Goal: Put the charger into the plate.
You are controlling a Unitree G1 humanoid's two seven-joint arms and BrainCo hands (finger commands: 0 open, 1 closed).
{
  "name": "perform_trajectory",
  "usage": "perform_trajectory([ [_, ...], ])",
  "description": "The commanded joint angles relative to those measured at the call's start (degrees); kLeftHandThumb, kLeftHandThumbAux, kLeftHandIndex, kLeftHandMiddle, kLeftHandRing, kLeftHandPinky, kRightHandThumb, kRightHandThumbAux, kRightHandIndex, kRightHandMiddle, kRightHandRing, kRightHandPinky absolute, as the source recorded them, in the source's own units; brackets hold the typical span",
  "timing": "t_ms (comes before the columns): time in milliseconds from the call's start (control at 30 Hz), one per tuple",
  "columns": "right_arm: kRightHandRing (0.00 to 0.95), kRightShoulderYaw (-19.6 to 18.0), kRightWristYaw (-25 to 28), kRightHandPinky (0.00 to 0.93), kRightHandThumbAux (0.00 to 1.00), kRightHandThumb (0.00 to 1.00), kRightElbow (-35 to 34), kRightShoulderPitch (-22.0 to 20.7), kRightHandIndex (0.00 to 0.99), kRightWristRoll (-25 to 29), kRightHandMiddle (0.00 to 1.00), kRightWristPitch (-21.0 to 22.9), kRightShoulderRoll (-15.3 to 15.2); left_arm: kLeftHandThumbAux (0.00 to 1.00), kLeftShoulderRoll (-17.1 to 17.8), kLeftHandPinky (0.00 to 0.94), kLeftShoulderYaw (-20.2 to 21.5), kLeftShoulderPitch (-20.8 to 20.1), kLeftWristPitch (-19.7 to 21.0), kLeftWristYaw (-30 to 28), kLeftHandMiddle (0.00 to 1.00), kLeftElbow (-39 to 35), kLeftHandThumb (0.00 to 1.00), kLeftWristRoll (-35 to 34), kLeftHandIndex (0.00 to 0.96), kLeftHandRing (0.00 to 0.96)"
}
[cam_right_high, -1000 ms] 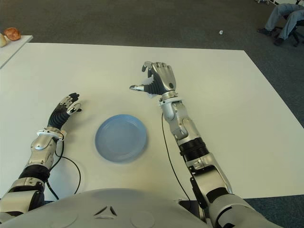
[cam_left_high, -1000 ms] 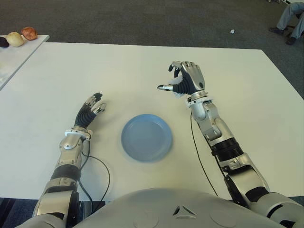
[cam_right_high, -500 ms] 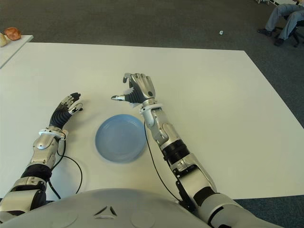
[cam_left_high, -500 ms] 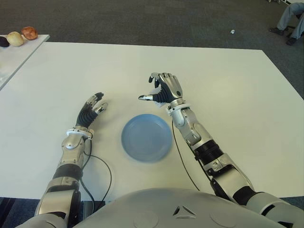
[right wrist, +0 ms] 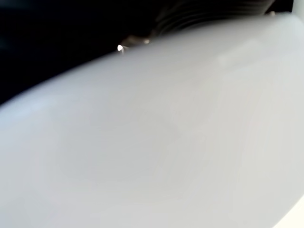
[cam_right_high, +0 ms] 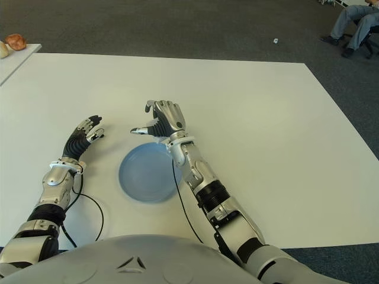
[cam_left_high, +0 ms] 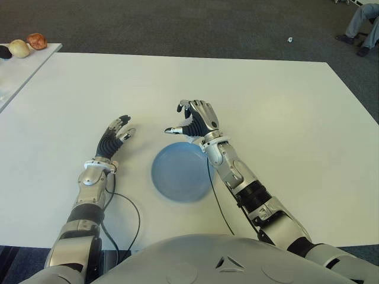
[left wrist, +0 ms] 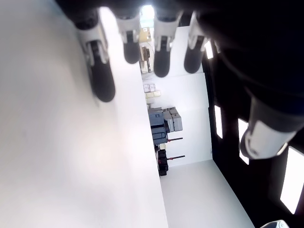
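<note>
My right hand point(cam_left_high: 190, 121) hovers over the far rim of the blue plate point(cam_left_high: 177, 174), which lies on the white table point(cam_left_high: 284, 118) in front of me. Its fingers are curled around a white charger point(right wrist: 152, 142), which fills the right wrist view; in the eye views only a white sliver shows under the palm. My left hand point(cam_left_high: 116, 132) shows to the left of the plate, beside it on the table, fingers point(left wrist: 102, 80) stretched out and holding nothing.
A second white table point(cam_left_high: 18, 68) at the far left carries a few round items point(cam_left_high: 21, 47). A seated person's legs point(cam_left_high: 362, 23) show at the top right on the dark carpet. Black cables point(cam_left_high: 127, 207) trail from both forearms near the table's front edge.
My right hand has carried the charger leftward and toward me, from the table's middle right to the plate's far rim. The left hand has stayed still.
</note>
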Motion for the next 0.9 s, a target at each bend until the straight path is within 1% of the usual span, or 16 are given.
perform_trajectory([
  [33, 0.875, 1.08, -0.37, 0.858, 0.705, 0.751, 0.68, 1.38, 0.442, -0.44, 0.880, 0.58, 0.10, 0.580, -1.28, 0.004, -0.93, 1.43, 2.38, -0.37, 0.147, 1.77, 0.000, 1.01, 0.160, 0.080],
  [300, 0.872, 1.85, -0.87, 0.850, 0.705, 0.751, 0.79, 2.34, 0.442, -0.64, 0.880, 0.55, -0.05, 0.568, -1.36, 0.009, -0.79, 1.20, 2.64, -0.89, 0.146, 1.76, 0.000, 0.65, 0.161, 0.082],
  [900, 0.876, 2.16, -1.15, 0.861, 0.706, 0.751, 0.17, 4.24, 0.442, 0.04, 0.886, 0.26, 0.32, 0.591, -1.03, 0.022, -0.84, 0.83, 3.08, -1.09, 0.150, 1.91, 0.000, 0.74, 0.161, 0.085],
])
